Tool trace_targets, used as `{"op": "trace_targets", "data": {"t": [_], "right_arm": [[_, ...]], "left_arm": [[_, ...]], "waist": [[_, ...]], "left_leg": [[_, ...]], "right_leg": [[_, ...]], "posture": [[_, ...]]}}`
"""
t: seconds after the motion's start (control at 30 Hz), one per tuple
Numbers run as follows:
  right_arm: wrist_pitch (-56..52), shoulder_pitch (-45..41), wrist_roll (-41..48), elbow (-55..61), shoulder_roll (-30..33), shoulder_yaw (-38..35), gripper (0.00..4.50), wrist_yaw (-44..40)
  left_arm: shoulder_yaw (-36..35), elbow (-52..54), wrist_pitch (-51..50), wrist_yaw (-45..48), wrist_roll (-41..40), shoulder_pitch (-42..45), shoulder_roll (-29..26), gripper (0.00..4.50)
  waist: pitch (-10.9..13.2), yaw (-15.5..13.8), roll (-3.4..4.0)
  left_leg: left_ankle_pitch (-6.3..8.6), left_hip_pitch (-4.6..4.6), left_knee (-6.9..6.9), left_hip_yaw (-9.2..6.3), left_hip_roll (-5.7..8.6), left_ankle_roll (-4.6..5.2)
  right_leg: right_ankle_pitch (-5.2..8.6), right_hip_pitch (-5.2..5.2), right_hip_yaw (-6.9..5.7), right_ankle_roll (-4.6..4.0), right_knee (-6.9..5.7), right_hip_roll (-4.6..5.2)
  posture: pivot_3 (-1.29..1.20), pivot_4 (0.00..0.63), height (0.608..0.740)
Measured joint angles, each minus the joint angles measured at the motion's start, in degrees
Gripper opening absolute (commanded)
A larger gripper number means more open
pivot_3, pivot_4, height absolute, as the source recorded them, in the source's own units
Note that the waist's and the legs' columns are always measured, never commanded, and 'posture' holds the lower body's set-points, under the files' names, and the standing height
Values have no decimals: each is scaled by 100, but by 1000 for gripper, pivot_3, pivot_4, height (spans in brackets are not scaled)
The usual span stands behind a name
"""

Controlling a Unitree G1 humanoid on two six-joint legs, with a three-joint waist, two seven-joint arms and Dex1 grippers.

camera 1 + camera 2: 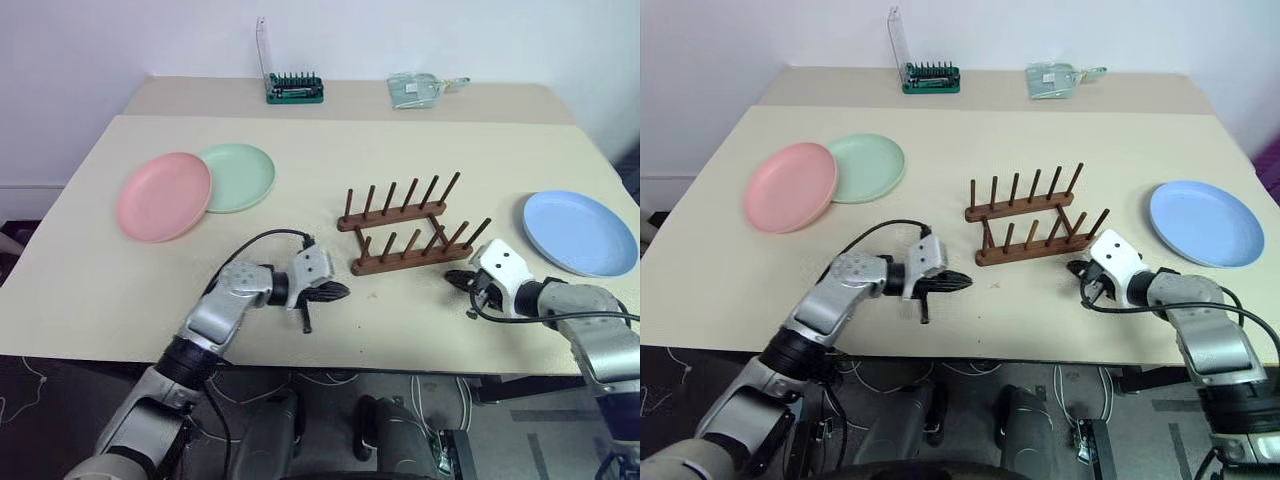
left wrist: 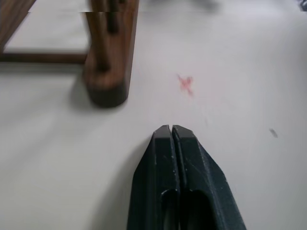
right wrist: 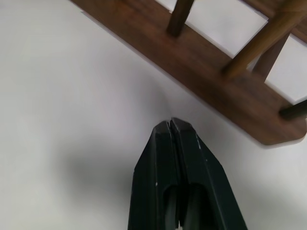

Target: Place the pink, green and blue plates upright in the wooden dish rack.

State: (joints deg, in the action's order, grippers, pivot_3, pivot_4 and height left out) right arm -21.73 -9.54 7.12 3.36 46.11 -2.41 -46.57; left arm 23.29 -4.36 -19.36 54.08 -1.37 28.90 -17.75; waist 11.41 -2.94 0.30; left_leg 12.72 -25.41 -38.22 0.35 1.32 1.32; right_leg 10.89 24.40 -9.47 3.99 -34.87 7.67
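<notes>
Dark reddish-brown wood marks the wooden dish rack (image 1: pixel 412 227), which stands empty at mid-counter (image 1: pixel 90 270) with its two peg rows running left to right across the robot's front. Left fingers (image 1: pixel 336 291) are pressed together and empty, their tip just beside the rack's left end; right fingers (image 1: pixel 461 279) are likewise pressed together and empty, just beside its right end. All three plates lie flat. Pink plate (image 1: pixel 164 196) and green plate (image 1: pixel 237 177) sit at far left, the pink rim overlapping the green one, well apart from the left fingers and farther from the robot. Blue plate (image 1: pixel 579 231) lies alone at far right, near the right arm, probably that arm's pick, while the left arm is nearer the other two.
</notes>
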Motion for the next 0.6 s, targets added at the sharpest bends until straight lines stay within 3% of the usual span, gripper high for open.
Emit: {"op": "trace_targets", "data": {"t": [0.23, 0.6], "right_arm": [[475, -772, -535, -862, -469, 404, 0, 579], [1301, -1792, -1067, -2383, -976, 669, 0, 1125]], "left_arm": [[83, -964, 59, -1527, 544, 518, 839, 29], [-162, -1956, 524, -2568, 699, 968, 998, 29]], "waist": [[-16, 9, -12], [-22, 113, -14]], "left_leg": [[0, 7, 0, 1, -4, 0], [-12, 24, 0, 5, -9, 18]], "right_leg": [[-8, -8, -2, 13, 1, -1], [-20, -4, -5, 30, -23, -10]], "posture": [[0, 150, 730], [0, 150, 730]]}}
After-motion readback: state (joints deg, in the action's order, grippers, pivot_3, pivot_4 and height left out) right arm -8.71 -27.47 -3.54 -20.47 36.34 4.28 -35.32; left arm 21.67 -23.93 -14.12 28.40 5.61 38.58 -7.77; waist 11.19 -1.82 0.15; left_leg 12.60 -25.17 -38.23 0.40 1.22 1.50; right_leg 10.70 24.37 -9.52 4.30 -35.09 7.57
